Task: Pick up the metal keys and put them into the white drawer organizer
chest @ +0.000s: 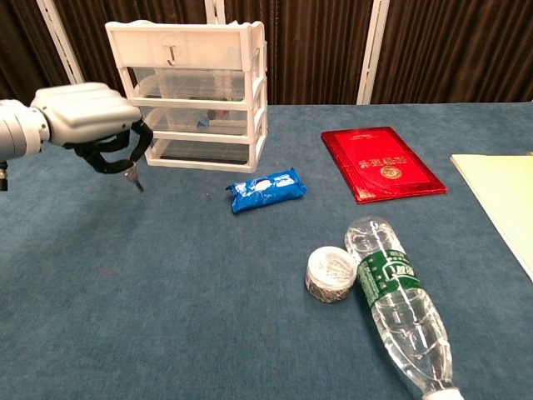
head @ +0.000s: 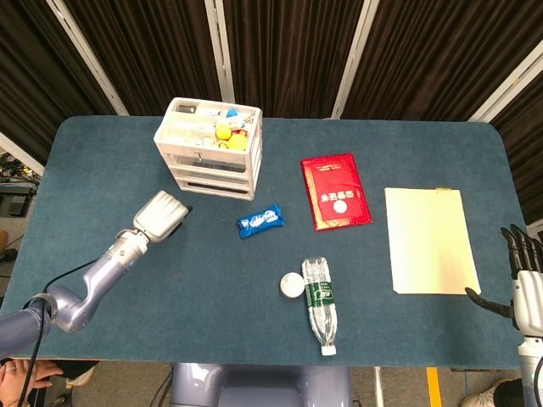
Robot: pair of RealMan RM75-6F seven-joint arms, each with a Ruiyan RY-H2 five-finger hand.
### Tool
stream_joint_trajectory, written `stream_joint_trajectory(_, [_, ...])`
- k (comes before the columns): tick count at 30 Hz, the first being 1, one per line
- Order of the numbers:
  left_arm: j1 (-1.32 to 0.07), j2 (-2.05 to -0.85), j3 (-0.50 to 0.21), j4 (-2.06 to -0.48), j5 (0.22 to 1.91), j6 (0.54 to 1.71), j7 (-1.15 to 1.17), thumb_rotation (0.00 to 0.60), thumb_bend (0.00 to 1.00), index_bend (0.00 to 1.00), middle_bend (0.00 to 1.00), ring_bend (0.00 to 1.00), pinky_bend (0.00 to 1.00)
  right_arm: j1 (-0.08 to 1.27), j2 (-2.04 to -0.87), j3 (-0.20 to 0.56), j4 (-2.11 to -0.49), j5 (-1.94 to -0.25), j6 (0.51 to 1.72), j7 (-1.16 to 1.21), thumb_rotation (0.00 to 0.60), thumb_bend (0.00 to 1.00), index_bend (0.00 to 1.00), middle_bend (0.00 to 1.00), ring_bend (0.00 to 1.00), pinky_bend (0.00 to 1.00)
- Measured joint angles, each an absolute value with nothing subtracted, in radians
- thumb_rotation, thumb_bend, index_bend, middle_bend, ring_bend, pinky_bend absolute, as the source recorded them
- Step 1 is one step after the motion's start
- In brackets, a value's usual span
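**Left hand holds the keys in the air, short of the organizer**

Nearest the robot, a clear plastic bottle [chest: 398, 310] with a green label lies on its side on the blue table [head: 127, 153], its cap end toward the near edge. A small round tub with a white lid lies touching the bottle's left side. At the near right edge of the table, the right hand [head: 525, 280] shows in the head view only, fingers straight and apart, holding nothing and touching nothing.

Farther in, a cream folder [head: 428, 239] lies flat on the right side. Near the middle lies a blue snack packet [chest: 266, 190], and behind it to the right a red booklet [chest: 381, 162] with a gold emblem lies flat.

On the left, the left hand [chest: 92, 121] is raised above the table, its fingers curled down and inward around the metal keys [chest: 133, 176]. The keys dangle below the fingers, clear of the cloth. The hand is in front of, and a little left of, the white drawer organizer [chest: 193, 92].

The organizer stands upright toward the far left of the table, three drawers stacked. Its open top tray holds small mixed items, some of them yellow.
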State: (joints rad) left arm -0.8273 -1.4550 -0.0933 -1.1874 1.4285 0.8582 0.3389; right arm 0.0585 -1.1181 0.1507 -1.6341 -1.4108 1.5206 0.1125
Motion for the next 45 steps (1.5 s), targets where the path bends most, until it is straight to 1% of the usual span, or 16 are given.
stream_joint_trajectory(10, [-0.874,-1.415,-0.158,-1.215,1.414,0.885,0.365,0.600,0.46,0.58,0.90,0.81,0.68,0.059,-1.118,0.151,-1.633,-1.410,1.518,0.116,0.600,0.06,0.00,0.00,0.00,0.00])
stream_joint_trajectory(17, [-0.916,-1.422,-0.202,-1.176,1.385,0.882,0.374,0.600,0.46,0.58,0.90,0.81,0.68,0.058,-1.117,0.151,-1.636,-1.414,1.522,0.120,0.600,0.06,0.00,0.00,0.00,0.00])
stream_joint_trajectory(20, [-0.931,-1.432,-0.211,-1.160,1.383,0.884,0.372,0.600,0.46,0.58,0.90,0.81,0.68,0.058,-1.117,0.151,-1.636,-1.414,1.521,0.123,0.600,0.06,0.00,0.00,0.00,0.00])
stream_joint_trajectory(29, [-0.966,-1.465,-0.226,-1.115,1.407,0.921,0.346,0.600,0.45,0.58,0.90,0.81,0.68,0.058,-1.116,0.151,-1.636,-1.415,1.519,0.129,0.600,0.06,0.00,0.00,0.00,0.00])
stream_joint_trajectory(45, [-0.973,-1.541,-0.204,-0.979,1.454,1.012,0.312,0.600,0.45,0.57,0.90,0.81,0.68,0.057,-1.115,0.151,-1.638,-1.418,1.523,0.135,0.600,0.06,0.00,0.00,0.00,0.00])
